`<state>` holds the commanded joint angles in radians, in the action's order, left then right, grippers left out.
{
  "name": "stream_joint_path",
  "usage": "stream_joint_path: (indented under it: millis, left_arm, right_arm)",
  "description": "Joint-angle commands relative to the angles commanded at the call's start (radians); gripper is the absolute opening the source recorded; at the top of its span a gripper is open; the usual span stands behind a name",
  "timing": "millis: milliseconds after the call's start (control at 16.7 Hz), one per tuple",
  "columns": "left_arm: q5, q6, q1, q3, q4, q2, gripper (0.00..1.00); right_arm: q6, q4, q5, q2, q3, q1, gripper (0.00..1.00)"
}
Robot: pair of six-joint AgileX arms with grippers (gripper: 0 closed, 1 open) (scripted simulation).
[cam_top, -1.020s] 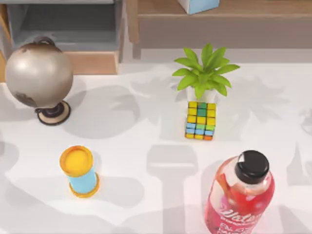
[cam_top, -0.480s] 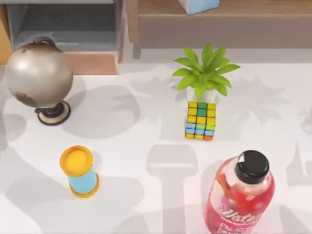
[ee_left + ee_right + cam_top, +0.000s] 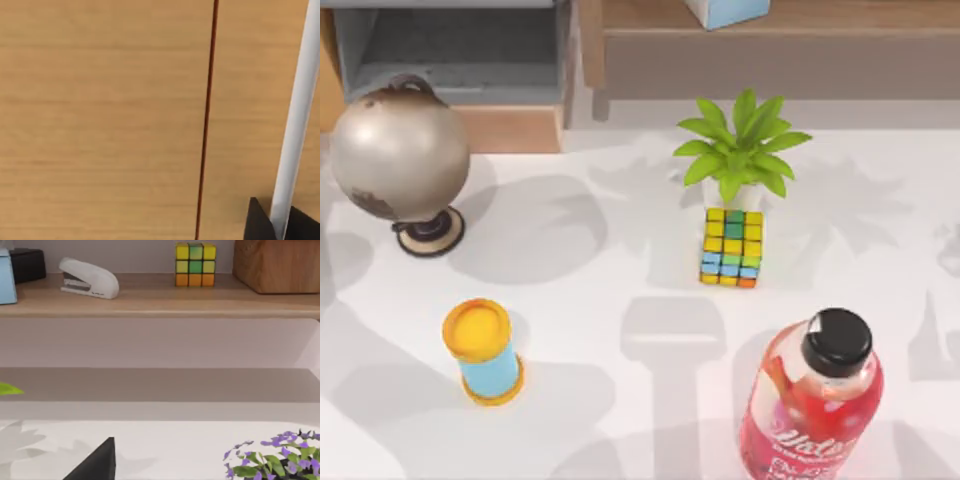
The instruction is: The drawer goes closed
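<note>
The drawer (image 3: 345,55) shows as a narrow grey strip with a pale rim at the top view's far left edge. It lies between an orange-brown wood edge (image 3: 330,70) and the wide grey-lined compartment (image 3: 450,50). My left gripper (image 3: 282,227) hangs very close to a light wood panel (image 3: 100,120) that carries a thin dark seam. Two dark fingertips (image 3: 260,222) straddle a white strip there. One dark finger (image 3: 97,465) of my right gripper hovers over the white table, facing a low shelf.
On the table stand a globe (image 3: 400,150), a potted plant (image 3: 740,150), a colour cube (image 3: 731,247), a yellow-capped blue cylinder (image 3: 485,350) and a red bottle (image 3: 815,405). The right wrist view shows a shelf (image 3: 160,302) with a stapler (image 3: 89,277) and a purple-flowered plant (image 3: 280,460).
At the far left edge the grey strip has narrowed and the wood edge beside it has shifted right. Arm shadows at the lower left have moved. The table objects stayed put.
</note>
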<state>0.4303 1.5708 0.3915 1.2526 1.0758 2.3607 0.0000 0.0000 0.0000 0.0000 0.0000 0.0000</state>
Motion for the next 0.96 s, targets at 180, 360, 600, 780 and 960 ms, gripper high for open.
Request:
stream_joint_path:
  millis: [180,360,600,780,960]
  left_arm:
    - [0.0,0.0,0.0,0.0,0.0,0.0,0.45]
    - [0.0,0.0,0.0,0.0,0.0,0.0,0.68]
    - [0.0,0.0,0.0,0.0,0.0,0.0,0.98]
    - [0.0,0.0,0.0,0.0,0.0,0.0,1.0]
    - [0.0,0.0,0.0,0.0,0.0,0.0,1.0]
  right_arm:
    - [0.0,0.0,0.0,0.0,0.0,0.0,1.0]
    - [0.0,0.0,0.0,0.0,0.0,0.0,1.0]
    - [0.0,0.0,0.0,0.0,0.0,0.0,1.0]
    - [0.0,0.0,0.0,0.0,0.0,0.0,1.0]
    - [0.0,0.0,0.0,0.0,0.0,0.0,1.0]
